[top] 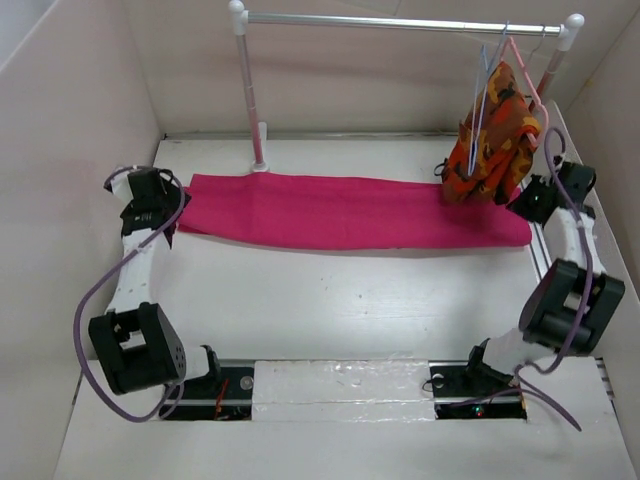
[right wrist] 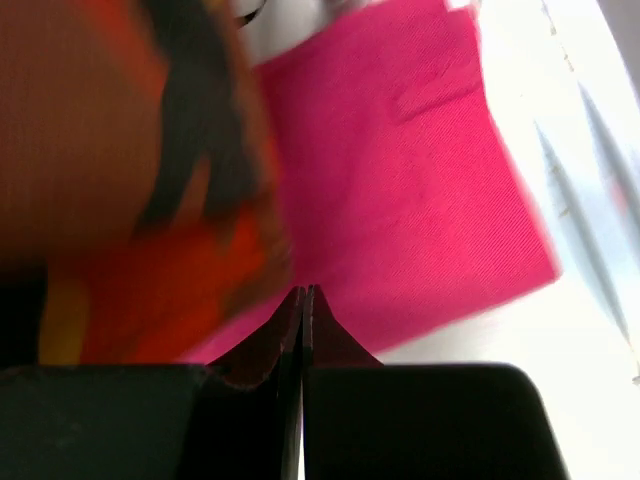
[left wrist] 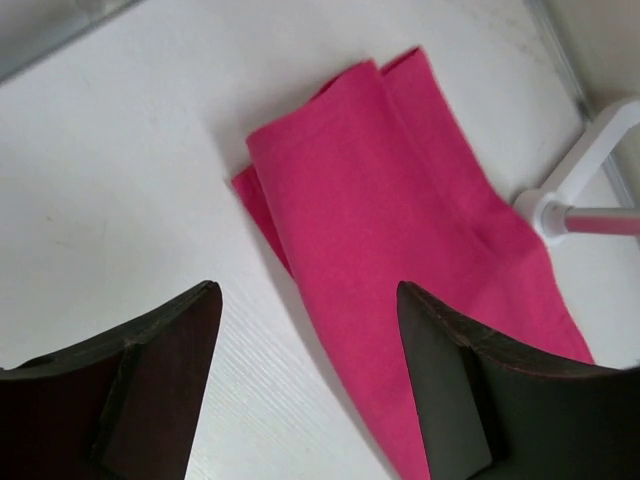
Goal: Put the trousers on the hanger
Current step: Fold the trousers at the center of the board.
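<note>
Across the far side of the table (top: 330, 300), one pair of trousers (top: 350, 210) is laid flat, left to right. At the right end of the one rail (top: 400, 21), two hangers are hung: one blue hanger (top: 484, 95) and one pink hanger (top: 525, 70), with one patterned garment (top: 495, 135). Of two claws, the left gripper (left wrist: 310, 300) is spread open above the trousers' left end. The right gripper (right wrist: 302, 292) is clenched on nothing at their right end.

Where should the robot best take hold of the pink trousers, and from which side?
Probably the left end of the trousers, from above with the left gripper. There the layered cloth lies flat with its edges free on the table; at the right end the patterned garment hangs in the way.
</note>
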